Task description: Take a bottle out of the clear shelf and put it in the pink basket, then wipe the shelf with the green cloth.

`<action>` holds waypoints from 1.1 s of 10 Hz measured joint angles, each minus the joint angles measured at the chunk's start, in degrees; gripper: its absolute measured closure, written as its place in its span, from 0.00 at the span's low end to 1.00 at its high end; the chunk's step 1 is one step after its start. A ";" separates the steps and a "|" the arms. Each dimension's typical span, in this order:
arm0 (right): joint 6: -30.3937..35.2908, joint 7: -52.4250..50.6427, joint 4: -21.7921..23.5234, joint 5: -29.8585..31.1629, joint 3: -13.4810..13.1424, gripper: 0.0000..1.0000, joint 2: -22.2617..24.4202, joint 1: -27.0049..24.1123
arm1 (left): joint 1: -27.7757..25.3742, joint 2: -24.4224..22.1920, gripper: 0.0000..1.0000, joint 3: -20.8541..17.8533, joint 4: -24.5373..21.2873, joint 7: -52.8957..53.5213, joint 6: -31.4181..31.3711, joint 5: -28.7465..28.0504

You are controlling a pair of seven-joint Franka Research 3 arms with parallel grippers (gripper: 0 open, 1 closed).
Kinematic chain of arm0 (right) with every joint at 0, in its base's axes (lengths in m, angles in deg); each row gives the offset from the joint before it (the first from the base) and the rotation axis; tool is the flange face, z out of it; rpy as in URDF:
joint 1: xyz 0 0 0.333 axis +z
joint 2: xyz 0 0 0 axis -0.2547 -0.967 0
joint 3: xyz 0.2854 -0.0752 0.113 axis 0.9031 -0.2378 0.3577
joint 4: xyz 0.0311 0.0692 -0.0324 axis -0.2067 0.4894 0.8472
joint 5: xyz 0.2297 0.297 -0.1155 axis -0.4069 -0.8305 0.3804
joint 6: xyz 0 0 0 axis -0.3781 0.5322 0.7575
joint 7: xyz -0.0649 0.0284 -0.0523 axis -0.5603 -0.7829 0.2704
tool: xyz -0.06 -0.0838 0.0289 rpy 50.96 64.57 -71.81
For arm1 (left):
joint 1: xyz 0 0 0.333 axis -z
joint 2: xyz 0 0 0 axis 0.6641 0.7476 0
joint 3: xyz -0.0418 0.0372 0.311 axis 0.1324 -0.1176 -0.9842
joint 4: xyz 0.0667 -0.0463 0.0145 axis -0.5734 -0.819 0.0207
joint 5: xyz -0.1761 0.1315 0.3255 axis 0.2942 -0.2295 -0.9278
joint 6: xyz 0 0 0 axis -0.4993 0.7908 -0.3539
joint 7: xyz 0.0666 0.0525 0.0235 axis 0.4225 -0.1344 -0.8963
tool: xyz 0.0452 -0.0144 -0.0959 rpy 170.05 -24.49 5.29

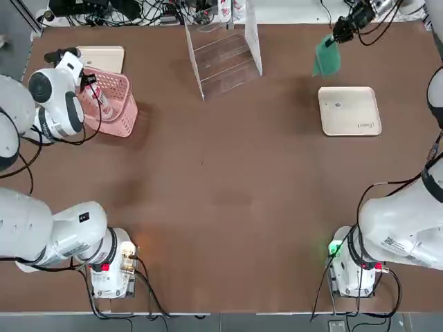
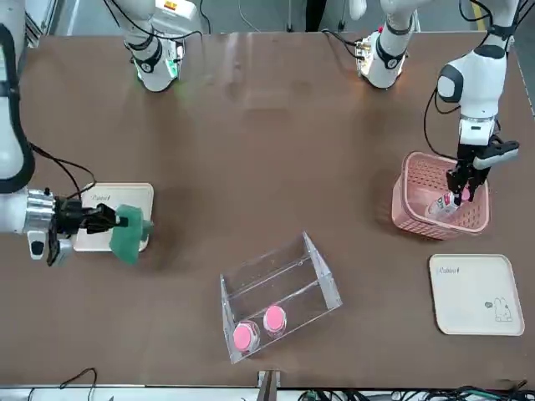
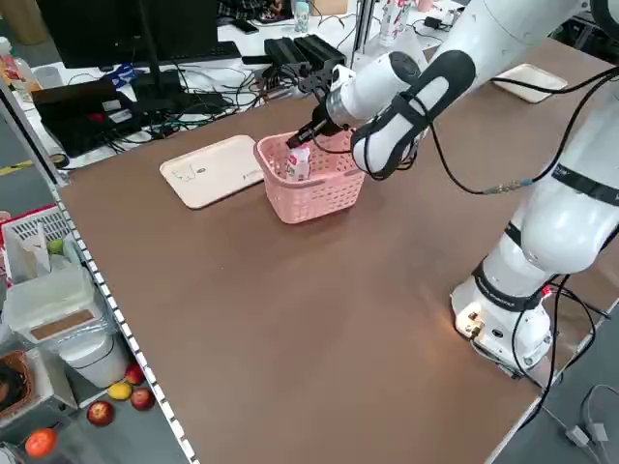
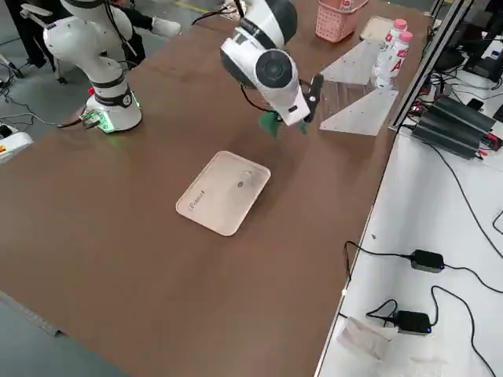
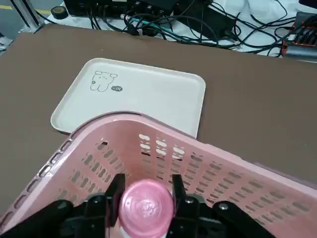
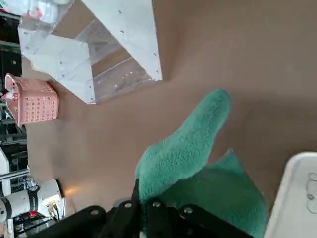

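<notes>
Pink-capped white bottle (image 5: 146,204), red-lettered

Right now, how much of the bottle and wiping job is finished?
Done: nothing yet. In hand: the left gripper holds the white pink-capped bottle inside the pink lattice basket, unreleased; the right gripper holds the teal-green cloth near the cream tray. Left: wiping the clear acrylic shelf.

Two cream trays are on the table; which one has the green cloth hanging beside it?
The cream tray on the robot's right side; the right gripper holds the green cloth beside it. The other tray lies behind the pink basket.
</notes>
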State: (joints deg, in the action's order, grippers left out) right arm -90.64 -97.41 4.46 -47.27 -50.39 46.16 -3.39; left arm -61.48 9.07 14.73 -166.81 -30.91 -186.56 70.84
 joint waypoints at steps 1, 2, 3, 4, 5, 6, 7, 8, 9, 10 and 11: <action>-0.54 3.56 -1.07 0.00 -1.18 0.96 1.05 3.03 | -0.06 0.07 0.57 0.00 0.01 0.12 0.00 0.00; -0.87 6.72 -1.83 0.01 -2.93 0.96 2.27 6.03 | -0.13 0.21 0.57 0.00 0.05 0.28 0.00 0.00; -1.00 9.36 -2.10 0.06 -5.04 0.96 3.49 8.95 | -0.14 0.28 0.57 0.00 0.13 0.38 0.00 0.00; -1.73 11.83 -2.13 0.10 -7.02 0.96 4.61 11.74 | -0.14 0.28 0.56 0.01 0.26 0.41 0.00 0.00; -3.54 14.22 -2.13 0.14 -8.11 0.96 5.46 13.99 | -0.16 0.21 0.49 0.01 0.72 0.41 -0.35 0.00; -6.14 16.74 -2.11 0.17 -8.48 0.96 6.22 16.17 | -0.15 0.10 0.43 0.03 1.19 0.45 -0.41 0.00; -9.21 18.69 -2.08 0.19 -8.58 0.96 6.83 18.49 | -0.16 0.06 0.34 0.08 1.47 0.45 -0.41 0.00; -12.69 20.12 -1.82 0.24 -8.64 0.96 7.38 21.11 | -0.15 0.03 0.31 0.13 1.66 0.46 -0.49 -0.01; -16.21 20.78 -1.14 0.27 -8.65 0.96 7.76 23.53 | -0.15 -0.19 0.17 0.15 1.93 0.47 -0.58 -0.01; -19.20 21.02 -0.19 0.30 -8.68 0.96 8.03 25.50 | -0.15 -0.70 0.04 0.16 2.13 0.48 -0.56 -0.01; -21.63 21.06 0.83 0.32 -8.71 0.96 8.26 27.24 | -0.14 -1.39 0.00 0.28 2.57 0.49 0.50 -0.02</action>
State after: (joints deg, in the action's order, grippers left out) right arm -112.27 -76.34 5.30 -46.95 -59.10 54.42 23.86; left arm -61.61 7.68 15.01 -164.24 -30.41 -186.06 70.82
